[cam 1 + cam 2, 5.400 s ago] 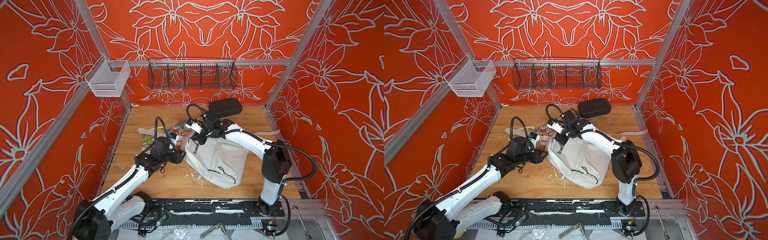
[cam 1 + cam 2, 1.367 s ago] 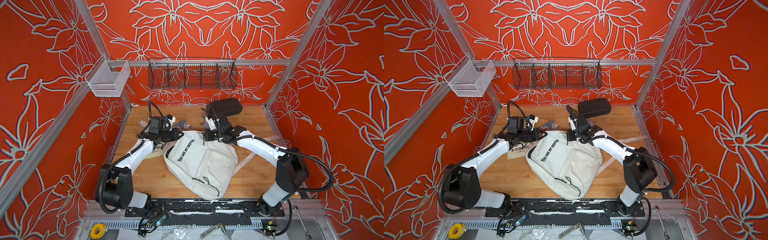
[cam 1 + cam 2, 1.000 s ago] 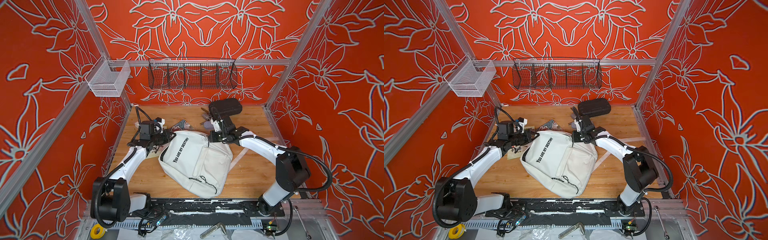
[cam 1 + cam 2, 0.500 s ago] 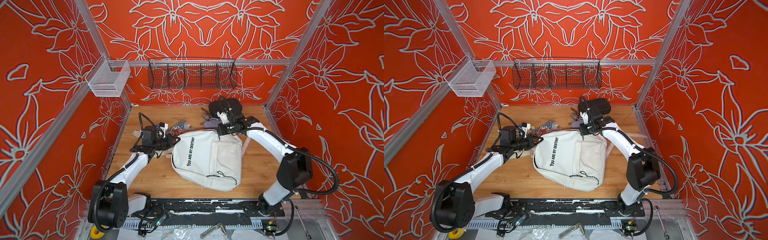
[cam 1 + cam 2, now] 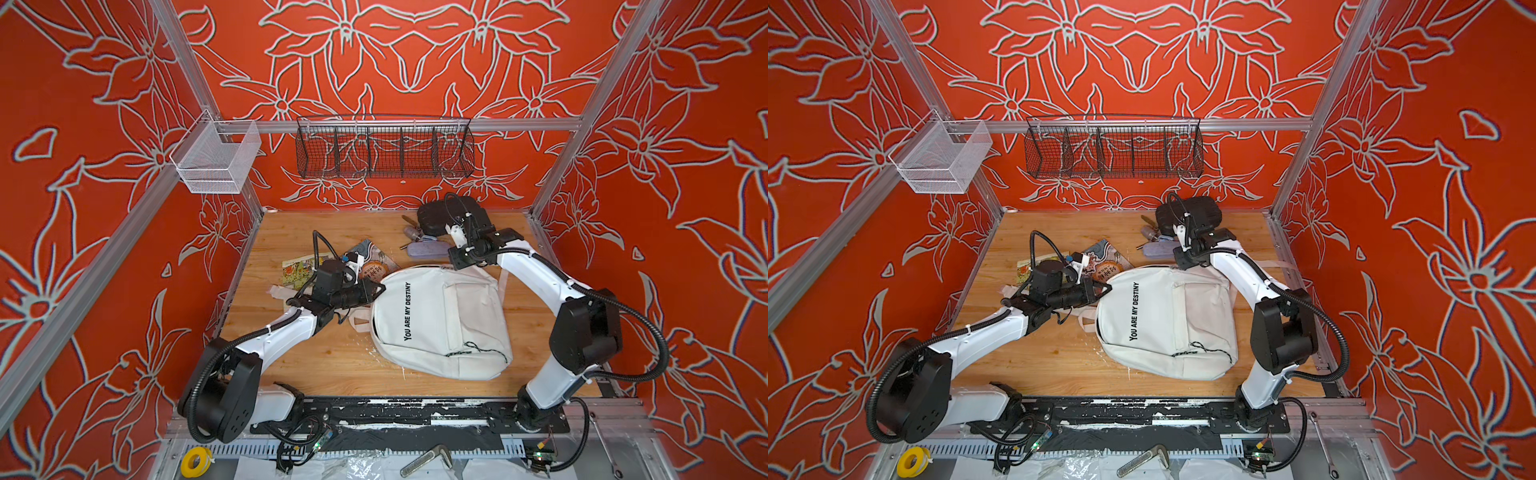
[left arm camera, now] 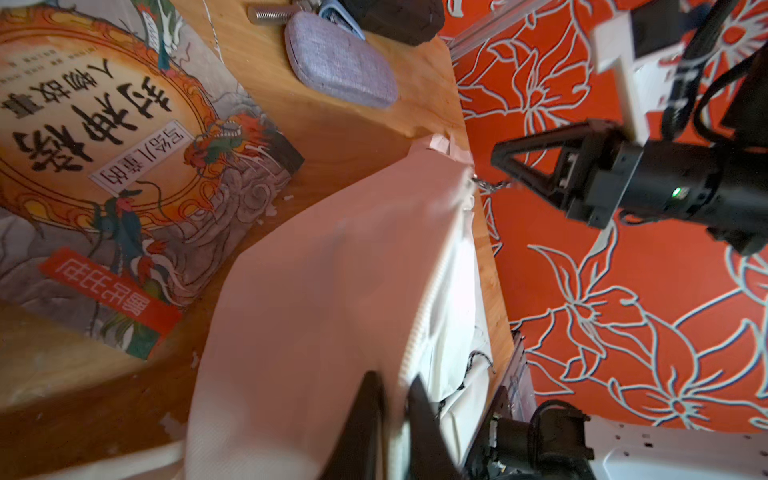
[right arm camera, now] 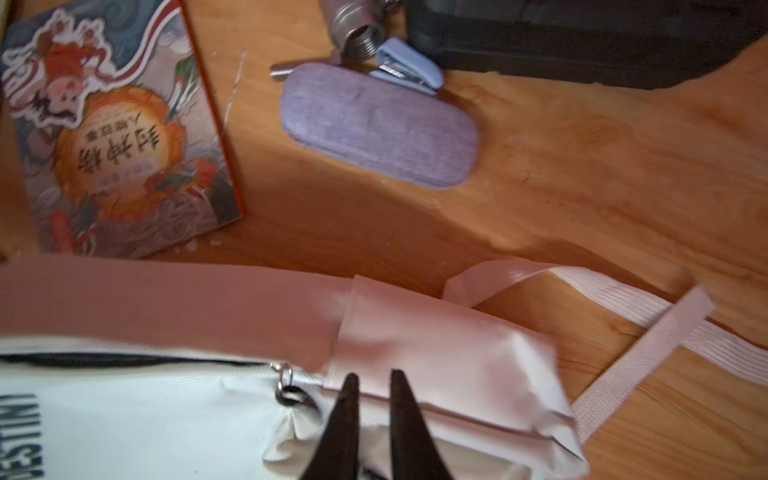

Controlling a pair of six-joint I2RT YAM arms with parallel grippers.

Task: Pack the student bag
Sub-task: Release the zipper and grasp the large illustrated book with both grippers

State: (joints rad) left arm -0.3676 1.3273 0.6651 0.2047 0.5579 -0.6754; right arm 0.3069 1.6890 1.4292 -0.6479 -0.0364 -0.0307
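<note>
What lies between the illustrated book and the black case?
The lavender pouch, with a small blue stapler beside it; clearest in the right wrist view.

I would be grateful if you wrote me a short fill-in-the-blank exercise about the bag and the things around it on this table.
1. The student bag carries the black print YOU ARE MY ____.
2. The lavender pouch lies next to the ____ hard case.
3. The mesh basket on the left rail is ____.
Missing words: DESTINY; black; white.
</note>
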